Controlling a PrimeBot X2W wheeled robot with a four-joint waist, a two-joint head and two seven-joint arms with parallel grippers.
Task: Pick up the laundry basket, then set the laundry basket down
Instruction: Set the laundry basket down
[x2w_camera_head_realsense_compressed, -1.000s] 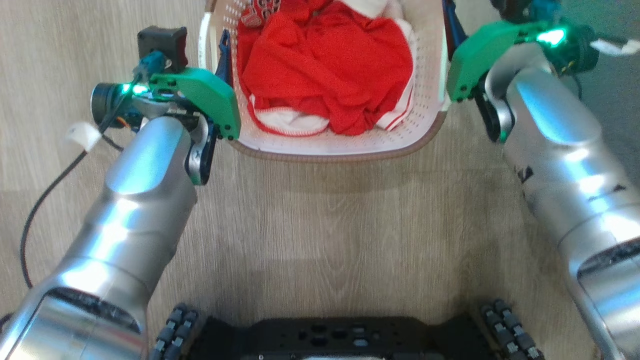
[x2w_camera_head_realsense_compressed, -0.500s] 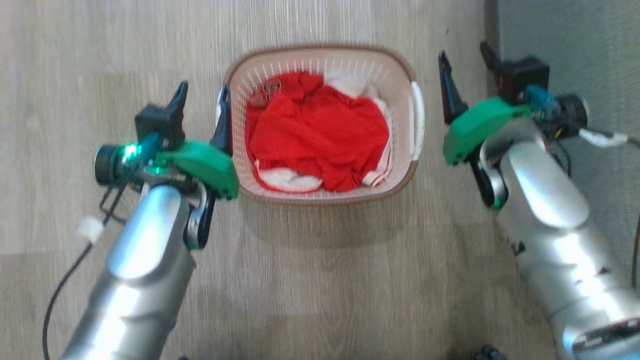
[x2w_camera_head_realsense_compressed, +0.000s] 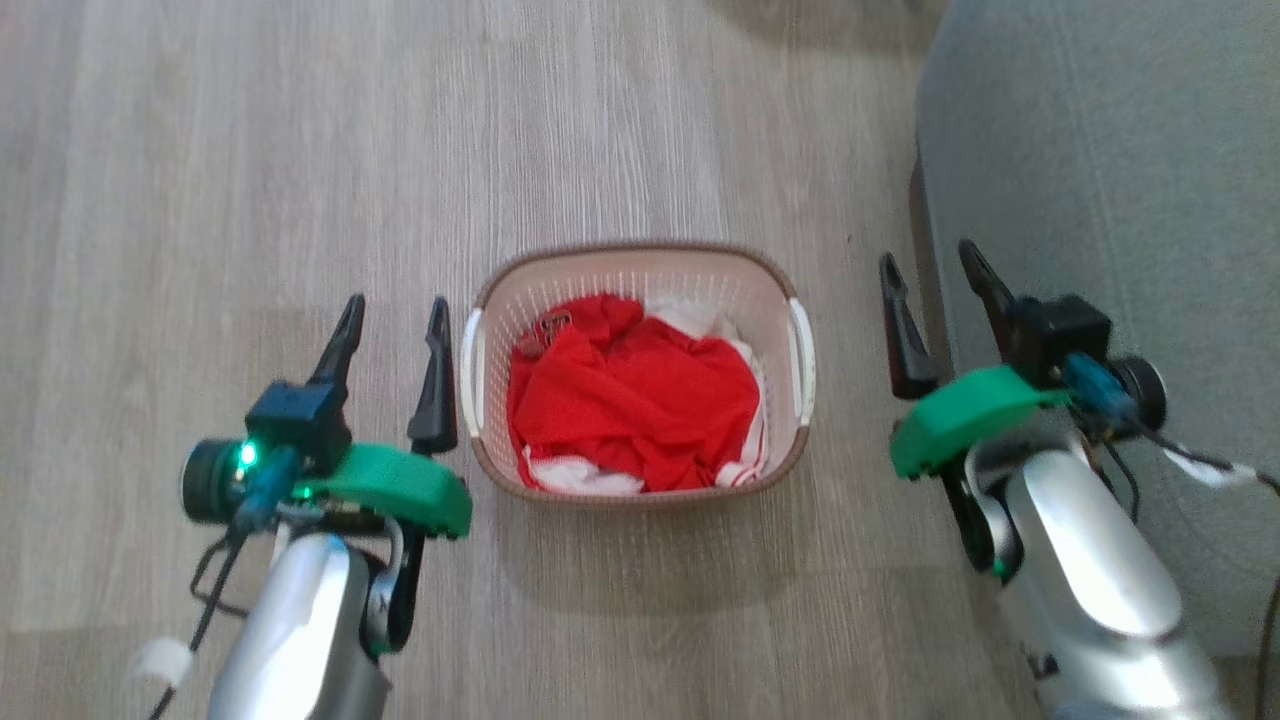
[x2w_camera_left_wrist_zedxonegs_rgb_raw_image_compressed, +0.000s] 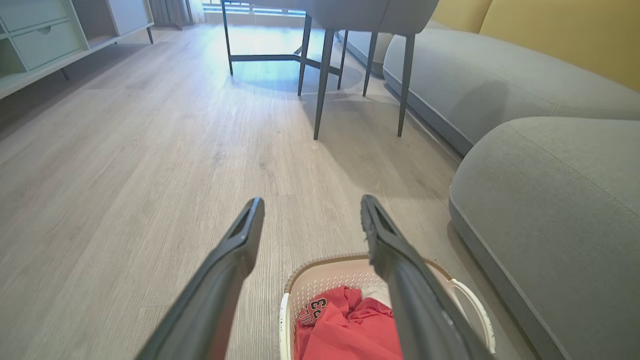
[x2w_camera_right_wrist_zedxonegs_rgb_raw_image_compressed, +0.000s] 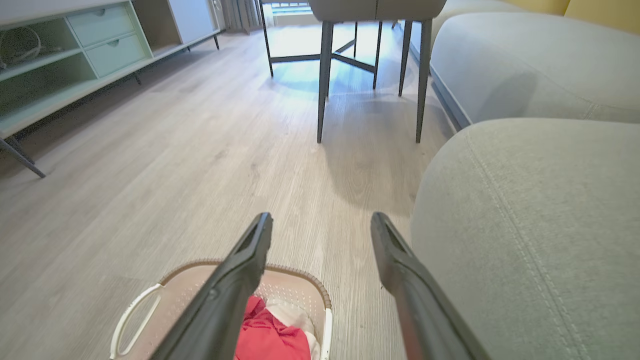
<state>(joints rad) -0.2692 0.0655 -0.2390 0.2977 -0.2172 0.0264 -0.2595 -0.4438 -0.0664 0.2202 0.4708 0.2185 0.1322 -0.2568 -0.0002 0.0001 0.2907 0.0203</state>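
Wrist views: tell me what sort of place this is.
Most likely a living room in a home: a grey sofa, a low cabinet with drawers along the side, and dark-legged furniture standing on a wood-look floor.

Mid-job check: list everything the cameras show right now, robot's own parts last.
Cream-white perforated plastic laundry basket with brown woven-look rim: one, cream, on floor between tools, touching neither.
Crumpled red fabric garment: one, red, inside the basket.
White cloth: some, white, in the basket too.
Rounded grey upholstered seat: one, grey, right of the basket.
Grey sofa with yellow back cushions: one, grey, farther ahead right.
Grey furniture on thin dark metal legs: count unclear, grey, ahead.
Pale cabinet with drawers: one, pale, far left.
Light wood-look floor: one, grey-beige, underfoot.
Left tool: one, dark, open, left of basket.
Right tool: one, dark, open, right of basket, near seat.
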